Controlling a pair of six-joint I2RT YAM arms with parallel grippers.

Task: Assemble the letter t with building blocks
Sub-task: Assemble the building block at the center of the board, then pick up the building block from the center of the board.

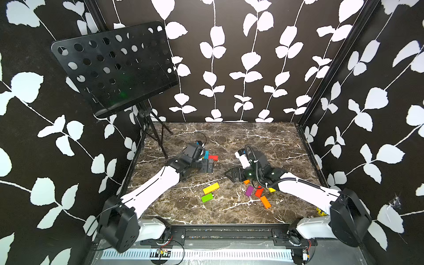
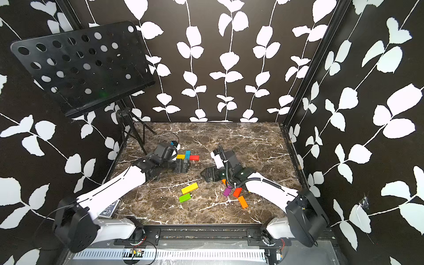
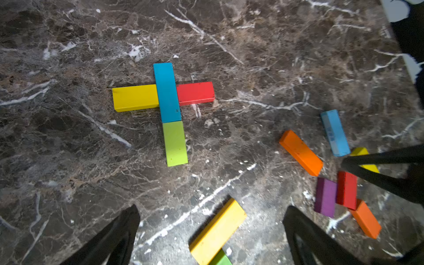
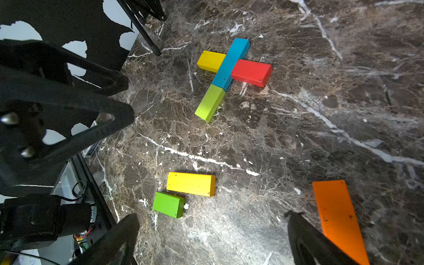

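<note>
The letter t lies flat left of the table's middle: a blue stem, a yellow bar and a red bar as its arms, and a green block under the blue one. My left gripper hovers just near of it, open and empty. Below its fingers lies a loose yellow block with a green block beside it. My right gripper is open and empty too, beside an orange block. Purple, red and orange blocks lie under the right arm.
A black perforated music stand rises at the back left, and its tripod legs reach onto the marble table. A light blue block lies near the right gripper. A patterned box sits off the table's left edge.
</note>
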